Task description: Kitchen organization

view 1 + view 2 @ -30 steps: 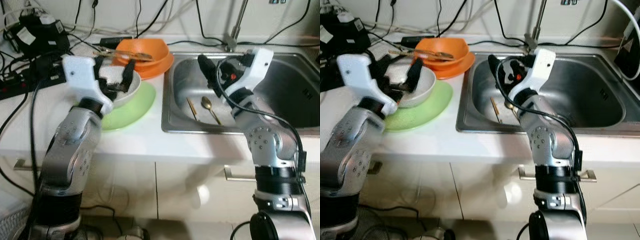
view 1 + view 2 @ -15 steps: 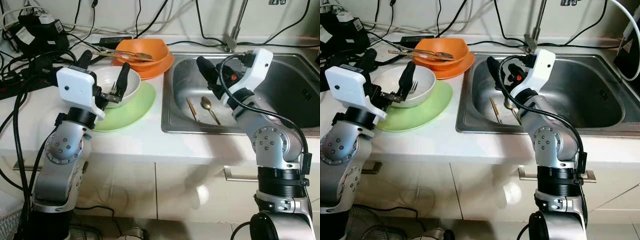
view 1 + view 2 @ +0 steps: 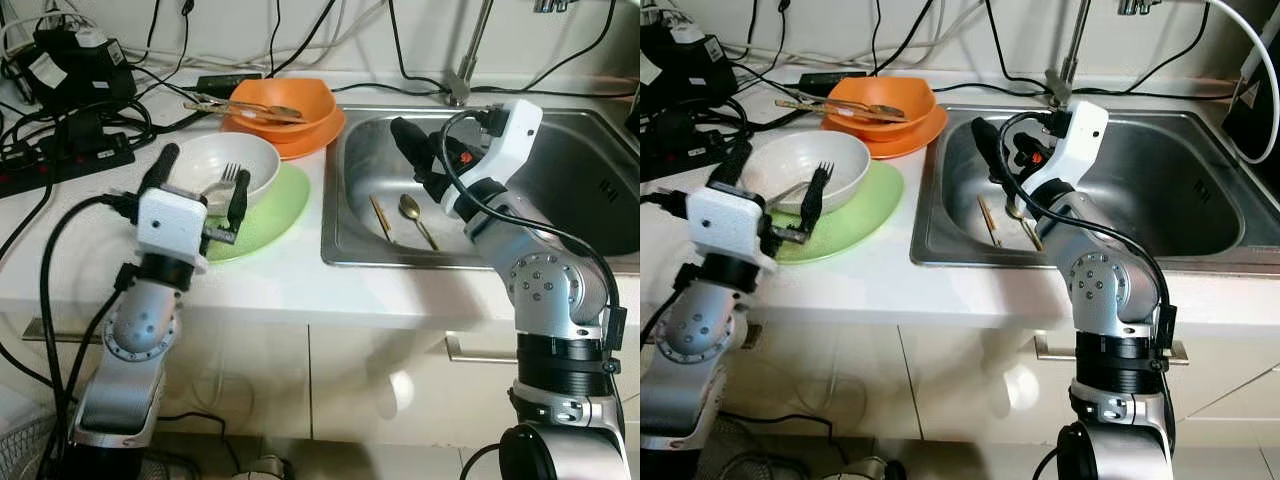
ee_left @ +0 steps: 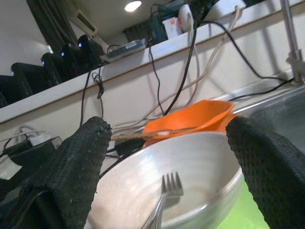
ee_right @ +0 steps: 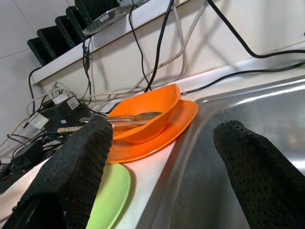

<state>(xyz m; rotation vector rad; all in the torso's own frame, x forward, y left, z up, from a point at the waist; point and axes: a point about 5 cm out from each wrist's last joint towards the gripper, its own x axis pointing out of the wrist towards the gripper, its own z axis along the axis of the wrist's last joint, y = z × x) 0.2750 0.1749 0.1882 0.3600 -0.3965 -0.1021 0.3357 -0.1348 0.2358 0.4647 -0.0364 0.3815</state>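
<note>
Left eye view: left gripper [image 3: 200, 190] hangs spread at the white bowl [image 3: 225, 172] holding a fork [image 3: 222, 180], likely free of it; right gripper [image 3: 428, 160], spread, hovers over the sink [image 3: 590, 240], probably for the spoon [image 3: 413, 211].

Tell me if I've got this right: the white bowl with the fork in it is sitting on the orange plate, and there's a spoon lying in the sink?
Not quite. The white bowl with the fork sits on the green plate, as the left eye view shows; the orange plate carries an orange bowl. The spoon does lie in the sink.
</note>
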